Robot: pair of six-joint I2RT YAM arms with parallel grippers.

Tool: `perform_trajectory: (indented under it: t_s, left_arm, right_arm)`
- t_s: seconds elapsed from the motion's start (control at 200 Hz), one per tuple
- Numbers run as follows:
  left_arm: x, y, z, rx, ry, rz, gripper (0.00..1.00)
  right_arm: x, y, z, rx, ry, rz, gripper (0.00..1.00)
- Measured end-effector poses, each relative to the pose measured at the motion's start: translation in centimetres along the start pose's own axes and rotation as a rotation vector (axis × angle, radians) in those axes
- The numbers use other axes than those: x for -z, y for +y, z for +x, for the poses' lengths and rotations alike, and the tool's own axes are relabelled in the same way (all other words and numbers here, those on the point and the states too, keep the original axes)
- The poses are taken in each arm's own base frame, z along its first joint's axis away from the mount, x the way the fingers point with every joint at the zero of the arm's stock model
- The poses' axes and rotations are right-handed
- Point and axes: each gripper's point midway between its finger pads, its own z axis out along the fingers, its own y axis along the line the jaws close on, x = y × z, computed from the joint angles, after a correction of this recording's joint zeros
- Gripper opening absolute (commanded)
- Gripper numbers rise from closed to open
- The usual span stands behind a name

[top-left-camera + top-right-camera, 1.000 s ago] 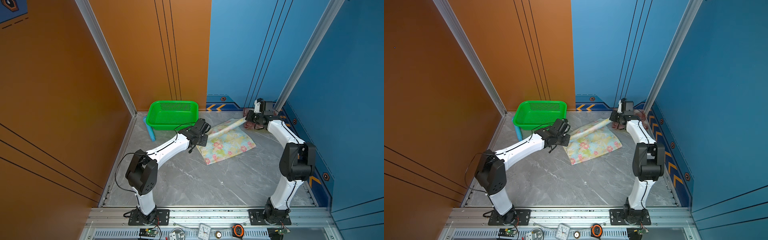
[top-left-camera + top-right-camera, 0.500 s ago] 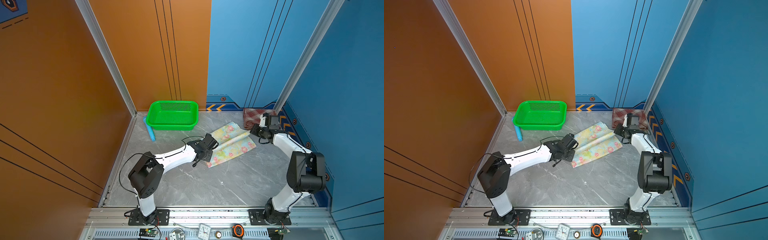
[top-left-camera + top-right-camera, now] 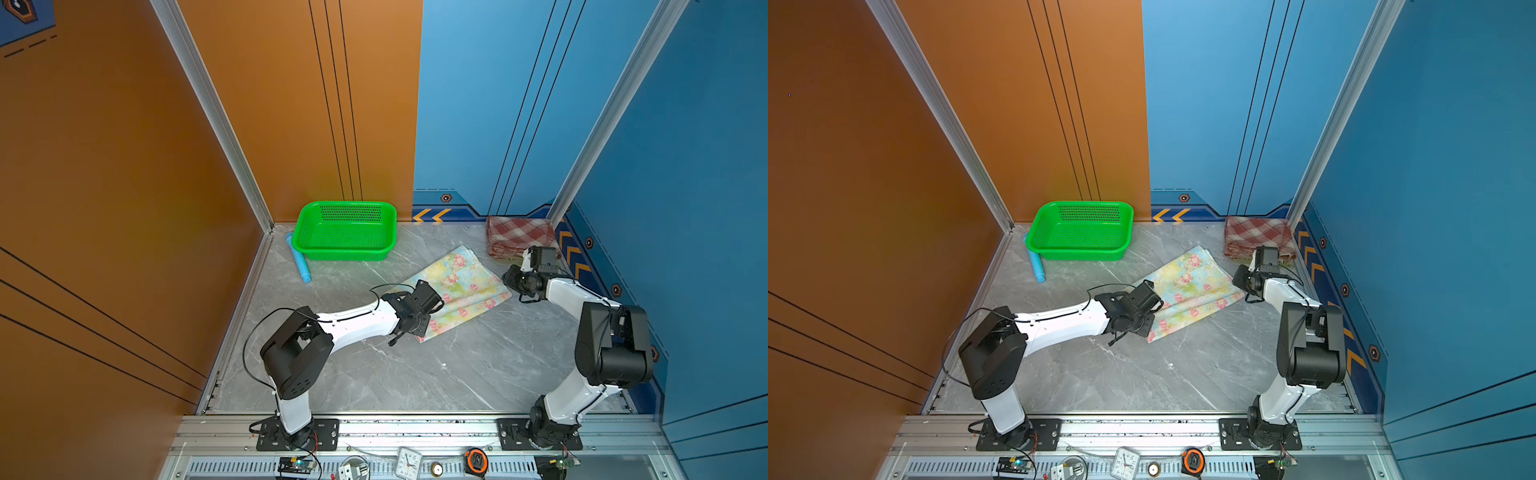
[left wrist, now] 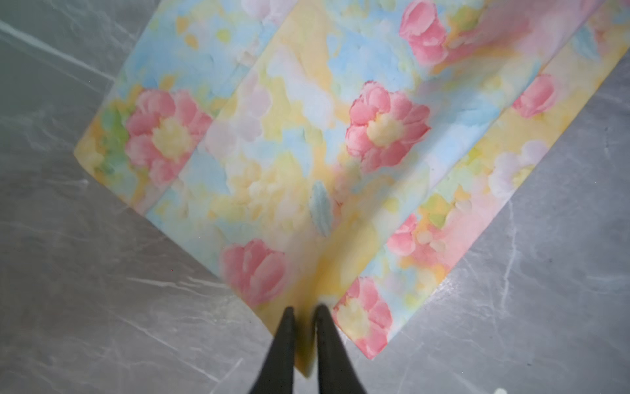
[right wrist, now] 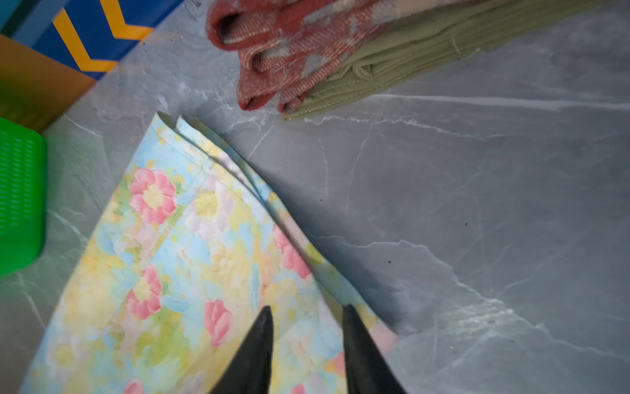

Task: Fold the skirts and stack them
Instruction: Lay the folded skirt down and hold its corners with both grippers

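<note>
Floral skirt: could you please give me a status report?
Right gripper open over floral skirt. Left gripper slightly open at its corner. Skirt folded flat, not yet stacked. Nothing blocking.

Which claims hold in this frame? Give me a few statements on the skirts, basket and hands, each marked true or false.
1. The green basket is empty. True.
2. The plaid skirt lies under the olive-green skirt. False: the plaid one is on top.
3. The floral skirt touches that stack. False: bare table shows between them.
4. The right hand has its jaws apart over the floral skirt. True.
5. The blue tube lies inside the basket. False: it lies on the table beside it.
</note>
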Motion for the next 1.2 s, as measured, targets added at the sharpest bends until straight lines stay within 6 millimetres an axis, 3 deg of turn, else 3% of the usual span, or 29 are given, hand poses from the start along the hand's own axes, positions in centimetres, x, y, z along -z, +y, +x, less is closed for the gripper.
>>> perform_trajectory:
  t_s: [0.095, 0.165, 0.391, 0.641, 0.921, 1.086, 1.197]
  left_arm:
    - [0.0, 0.2, 0.8, 0.015, 0.016, 0.001, 0.60]
    - [0.5, 0.2, 1.1, 0.027, 0.014, 0.011, 0.64]
    - [3.5, 0.1, -0.4, 0.073, -0.062, 0.062, 0.62]
    - [1.6, -0.8, 0.1, 0.083, -0.031, 0.086, 0.58]
    - [-1.9, -1.4, 2.3, 0.085, 0.064, 0.083, 0.54]
    - [-1.5, -1.5, 2.0, 0.096, 0.059, 0.097, 0.58]
    - [-0.1, -1.3, 1.2, 0.110, 0.030, 0.111, 0.61]
  right_arm:
    - [0.1, -0.9, 0.6, -0.022, 0.016, 0.037, 0.57]
    - [0.4, -1.3, 0.8, -0.044, 0.022, 0.061, 0.61]
    - [1.8, -1.1, 0.7, -0.114, 0.018, 0.056, 0.69]
    - [1.8, -0.8, 1.6, -0.161, 0.054, 0.047, 0.70]
    - [0.8, 0.4, 1.9, -0.129, 0.095, 0.047, 0.60]
    - [-0.5, 0.9, 2.2, -0.101, 0.128, 0.050, 0.51]
    - [-1.1, 0.8, 2.6, -0.097, 0.146, 0.061, 0.45]
